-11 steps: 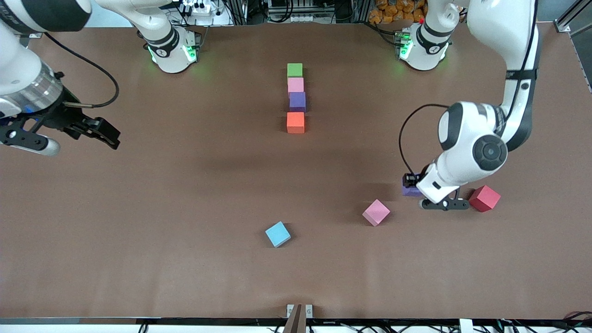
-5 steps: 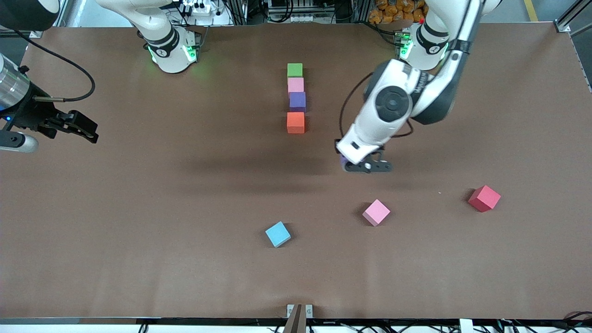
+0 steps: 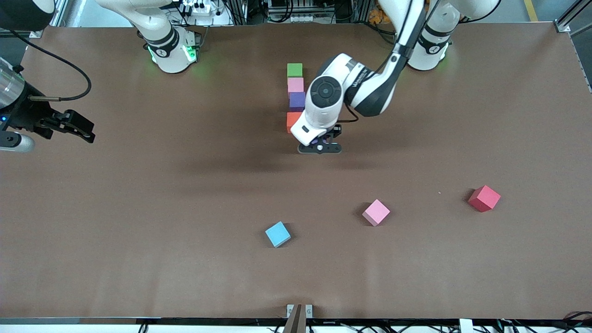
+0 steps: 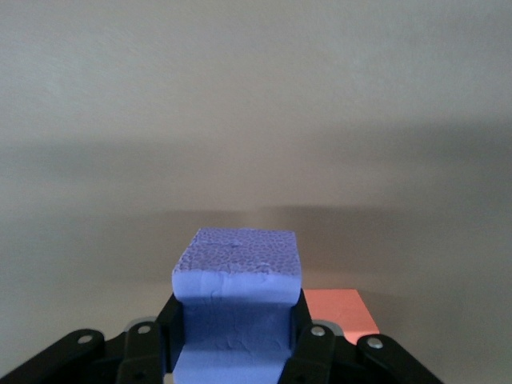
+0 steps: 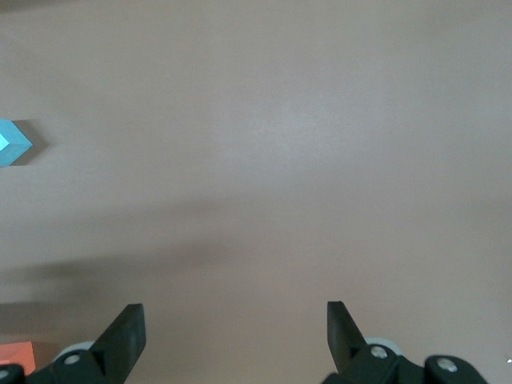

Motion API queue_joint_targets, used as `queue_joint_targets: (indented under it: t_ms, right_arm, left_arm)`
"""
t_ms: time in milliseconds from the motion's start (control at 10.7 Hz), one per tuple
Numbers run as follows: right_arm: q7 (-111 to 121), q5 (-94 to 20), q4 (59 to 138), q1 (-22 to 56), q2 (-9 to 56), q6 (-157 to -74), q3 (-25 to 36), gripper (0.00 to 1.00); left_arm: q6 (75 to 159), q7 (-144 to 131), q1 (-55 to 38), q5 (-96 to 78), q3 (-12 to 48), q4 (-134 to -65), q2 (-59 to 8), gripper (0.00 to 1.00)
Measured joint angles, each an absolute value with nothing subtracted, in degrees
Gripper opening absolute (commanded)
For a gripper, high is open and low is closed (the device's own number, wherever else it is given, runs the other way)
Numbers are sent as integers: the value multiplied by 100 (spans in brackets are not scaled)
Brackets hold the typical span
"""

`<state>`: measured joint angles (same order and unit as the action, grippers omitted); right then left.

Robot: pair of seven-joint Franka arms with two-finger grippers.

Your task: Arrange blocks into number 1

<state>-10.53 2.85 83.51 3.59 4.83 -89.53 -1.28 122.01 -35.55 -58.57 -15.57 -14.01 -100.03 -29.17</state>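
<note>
We count eight blocks. One purple block [image 4: 236, 298] sits clamped between the left gripper [image 3: 319, 147] jaws, over the table [image 3: 138, 208] just beside the orange block [image 3: 291, 121] ending a four-block column. Three lie loose: light blue [image 3: 278, 234], pink [image 3: 376, 212], red [image 3: 484, 198]. The right gripper [image 5: 236, 340] waits, jaws spread, holding nothing.

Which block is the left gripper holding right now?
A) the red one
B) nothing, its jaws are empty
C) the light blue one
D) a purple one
D: the left wrist view shows the left gripper shut on a purple block, carried over the table next to the orange block at the near end of the column.
</note>
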Motion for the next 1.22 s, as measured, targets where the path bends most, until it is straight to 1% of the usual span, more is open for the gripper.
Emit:
queue_joint_targets:
  t_ms: [187, 468, 1217]
  right_arm:
    - [-1037, 283, 8348, 335, 486, -8952, -125, 100]
    - [-964, 65, 8347, 328, 490, -8951, -126, 100]
    - [-850, -50, 8347, 290, 577, -8951, -128, 100]
  left_arm:
    - [12420, -3656, -6033, -1618, -1402, -9938, -3165, 0]
    - [12474, -3722, -6203, -1708, -1402, -9737, -3414, 0]
    - [12700, -3807, -6354, -2008, -1405, -9693, -3653, 0]
